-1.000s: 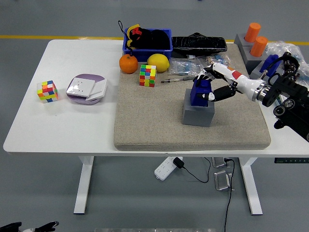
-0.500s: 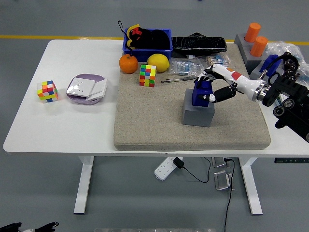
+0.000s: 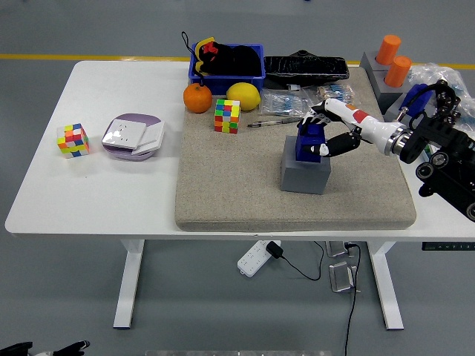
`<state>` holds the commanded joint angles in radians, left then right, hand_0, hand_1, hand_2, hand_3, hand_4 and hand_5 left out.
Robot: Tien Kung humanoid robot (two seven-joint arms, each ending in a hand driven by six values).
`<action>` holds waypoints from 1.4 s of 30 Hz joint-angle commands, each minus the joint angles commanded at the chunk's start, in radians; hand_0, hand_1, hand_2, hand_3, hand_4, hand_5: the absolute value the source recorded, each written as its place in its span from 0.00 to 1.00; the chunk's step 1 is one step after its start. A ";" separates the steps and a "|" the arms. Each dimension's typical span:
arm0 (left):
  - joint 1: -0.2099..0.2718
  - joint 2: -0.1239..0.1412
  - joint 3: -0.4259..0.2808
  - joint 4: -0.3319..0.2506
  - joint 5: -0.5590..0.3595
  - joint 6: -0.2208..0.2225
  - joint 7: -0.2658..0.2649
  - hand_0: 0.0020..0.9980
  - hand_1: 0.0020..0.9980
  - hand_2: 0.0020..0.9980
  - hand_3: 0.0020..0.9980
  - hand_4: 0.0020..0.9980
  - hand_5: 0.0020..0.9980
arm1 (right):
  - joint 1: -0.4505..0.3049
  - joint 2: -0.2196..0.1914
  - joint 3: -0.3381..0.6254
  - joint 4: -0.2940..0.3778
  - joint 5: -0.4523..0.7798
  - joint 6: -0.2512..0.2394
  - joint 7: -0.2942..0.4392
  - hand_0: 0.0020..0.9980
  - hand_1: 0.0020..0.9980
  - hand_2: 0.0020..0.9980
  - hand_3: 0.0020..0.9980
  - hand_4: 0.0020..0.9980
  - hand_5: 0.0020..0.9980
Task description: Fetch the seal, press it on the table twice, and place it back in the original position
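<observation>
Here the right hand (image 3: 320, 132) reaches in from the right edge over the worktop (image 3: 111, 193) and is wrapped around the blue seal (image 3: 308, 142), its fingers (image 3: 315, 117) curled over the top and the thumb pressed against the near right side. The seal sits on top of the grey block (image 3: 305, 173), which stands on the tan mat (image 3: 245, 185).

Taking that grey block as the landmark: the mat spreads beneath it and out to all sides. Up and to the left of the block, on the mat, stands a small colourful cube (image 3: 227, 116), and beyond that cube lie an orange (image 3: 197, 98) and a lemon (image 3: 243, 96) side by side at the mat's far edge. Between the cube and the block, a little farther back, lies a pen. Behind the fruit is a blue bin (image 3: 226, 73) holding dark items. Straight behind the block, at the far edge, lies a black tray (image 3: 306, 67), with clear plastic packets (image 3: 286, 102) just in front of it. Far to the right and back of the block, two orange cylinders (image 3: 392, 59) stand on a grey holder. Well to the left of the block, off the mat, rest a lilac-and-white dish (image 3: 133, 136) and, farther left still, a second colourful cube (image 3: 73, 140).
</observation>
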<state>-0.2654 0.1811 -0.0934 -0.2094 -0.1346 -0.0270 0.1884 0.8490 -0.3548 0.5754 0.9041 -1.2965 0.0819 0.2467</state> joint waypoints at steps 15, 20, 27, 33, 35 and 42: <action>0.001 0.001 0.002 0.000 -0.002 0.000 -0.001 0.82 0.79 0.77 0.80 0.69 0.41 | -0.001 0.002 0.003 0.003 0.009 0.047 -0.030 0.54 0.42 0.45 0.49 0.75 0.00; 0.001 0.000 0.000 0.000 0.000 0.000 0.000 0.82 0.79 0.77 0.80 0.69 0.41 | 0.000 0.002 0.004 0.004 0.018 0.057 -0.028 0.62 0.60 0.61 0.64 0.87 0.00; 0.003 0.001 -0.003 0.001 0.004 0.000 0.001 0.82 0.79 0.77 0.80 0.69 0.41 | 0.001 0.003 0.011 0.005 0.014 0.056 -0.029 0.77 0.75 0.75 0.80 0.99 0.00; 0.004 0.001 -0.002 0.001 0.003 0.000 0.001 0.82 0.79 0.77 0.80 0.69 0.41 | 0.001 0.004 0.014 0.005 0.004 0.056 -0.031 0.85 0.82 0.81 0.85 1.00 0.08; 0.004 0.001 -0.001 0.001 0.003 0.000 0.001 0.82 0.79 0.77 0.80 0.69 0.41 | 0.001 0.005 0.014 0.005 0.004 0.056 -0.031 0.85 0.82 0.81 0.85 1.00 0.08; 0.003 0.001 0.000 0.001 0.000 0.000 -0.001 0.82 0.79 0.77 0.80 0.69 0.41 | 0.002 0.005 0.014 0.004 0.006 0.056 -0.029 0.86 0.82 0.81 0.84 1.00 0.11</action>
<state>-0.2621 0.1819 -0.0932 -0.2088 -0.1348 -0.0268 0.1879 0.8508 -0.3496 0.5892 0.9080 -1.2909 0.1380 0.2178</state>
